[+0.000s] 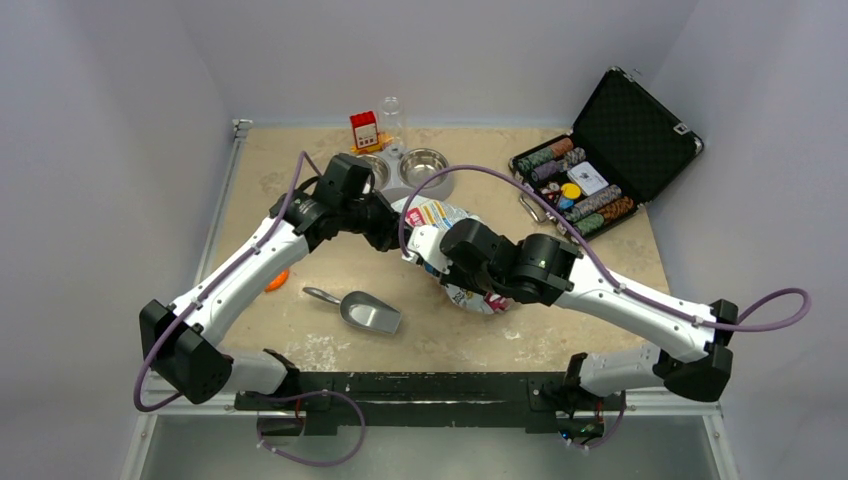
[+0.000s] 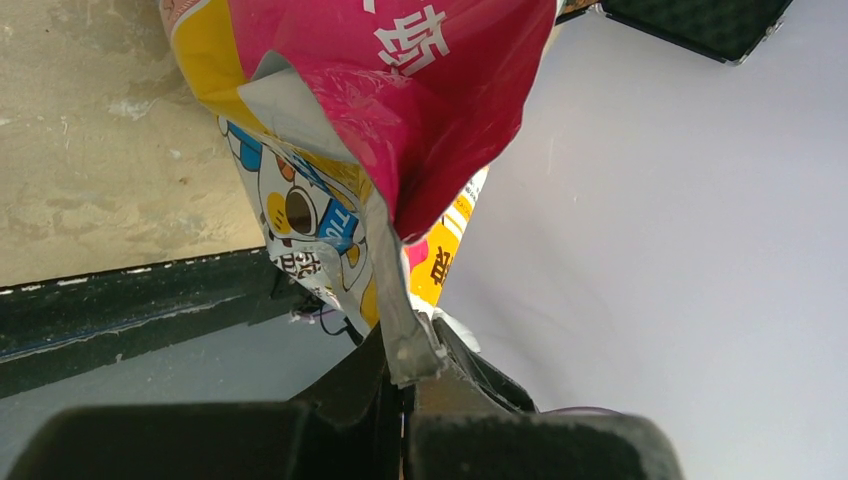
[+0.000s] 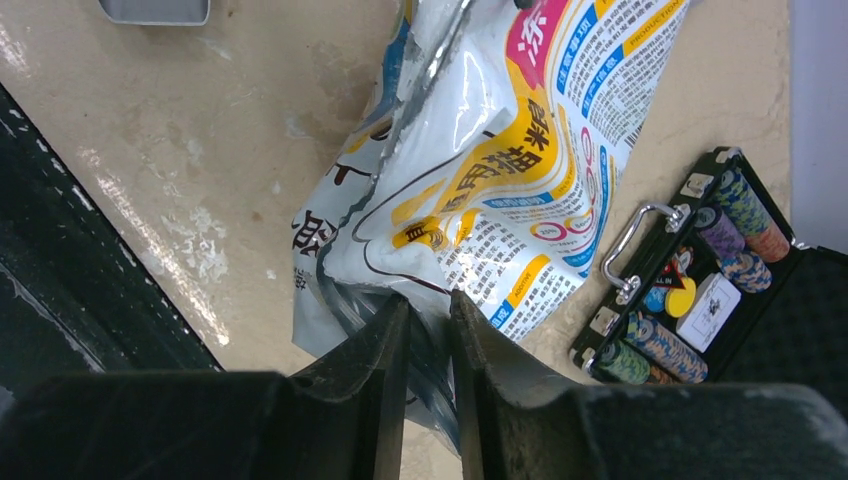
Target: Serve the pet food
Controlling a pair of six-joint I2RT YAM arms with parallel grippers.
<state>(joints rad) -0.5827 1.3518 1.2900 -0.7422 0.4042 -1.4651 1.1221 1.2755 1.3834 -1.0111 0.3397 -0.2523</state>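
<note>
Both arms meet over the middle of the tabletop, each gripping the printed bag. The left pincer is closed flat on a silvery strip at the bag's mouth, with nothing but that foil between its fingers. The right pincer is nearly closed, a fold of the bag's other edge wedged between its fingers. Held from two sides like this, the bag looks set to be pulled open, or steadied for scooping. No pet food shows anywhere (it is presumably inside the bag), so serving has not begun. The metal scoop lies empty toward the near edge, left of centre, handy for the left arm once it lets go. The twin bowls stand at the far edge, just beyond the bag. The open chip case sits by the far right corner, clear of the work.
</note>
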